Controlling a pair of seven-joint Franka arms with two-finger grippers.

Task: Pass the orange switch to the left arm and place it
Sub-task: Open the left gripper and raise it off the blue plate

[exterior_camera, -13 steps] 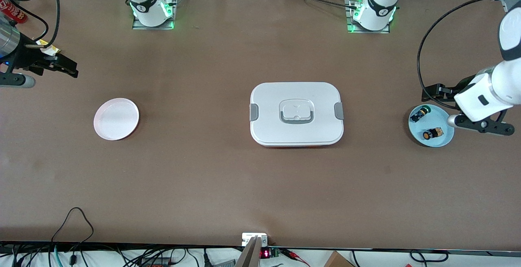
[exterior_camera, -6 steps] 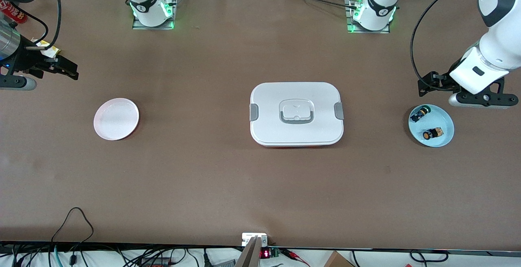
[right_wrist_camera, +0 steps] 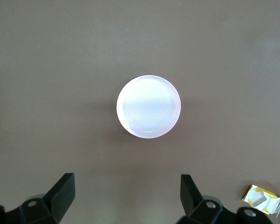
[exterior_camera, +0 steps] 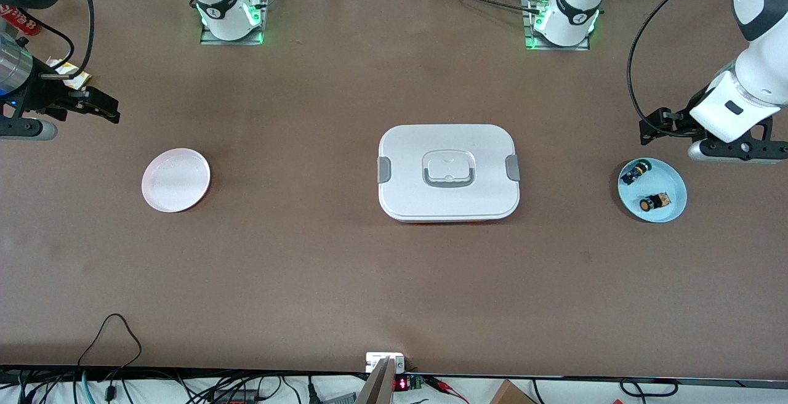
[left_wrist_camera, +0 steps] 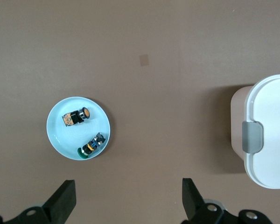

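The orange switch (exterior_camera: 654, 202) lies on its side in a light blue plate (exterior_camera: 671, 185) at the left arm's end of the table, also in the left wrist view (left_wrist_camera: 77, 116). My left gripper (exterior_camera: 649, 128) hangs open and empty over bare table beside that plate, on the side toward the arms' bases; its jaws stand wide apart (left_wrist_camera: 128, 196). The white box (exterior_camera: 406, 145) with grey clips sits mid-table (left_wrist_camera: 270, 140). My right gripper (exterior_camera: 106, 107) is open and empty (right_wrist_camera: 127, 191), over the table by a pale pink plate (exterior_camera: 176, 180).
A black switch with blue and green parts (exterior_camera: 635, 172) shares the blue plate (left_wrist_camera: 92, 145). The pink plate (right_wrist_camera: 148, 106) holds nothing. A yellow-white wrapper (exterior_camera: 72, 72) and a red can (exterior_camera: 18, 17) lie at the right arm's end.
My left gripper has shifted only a little. My right gripper has hardly moved.
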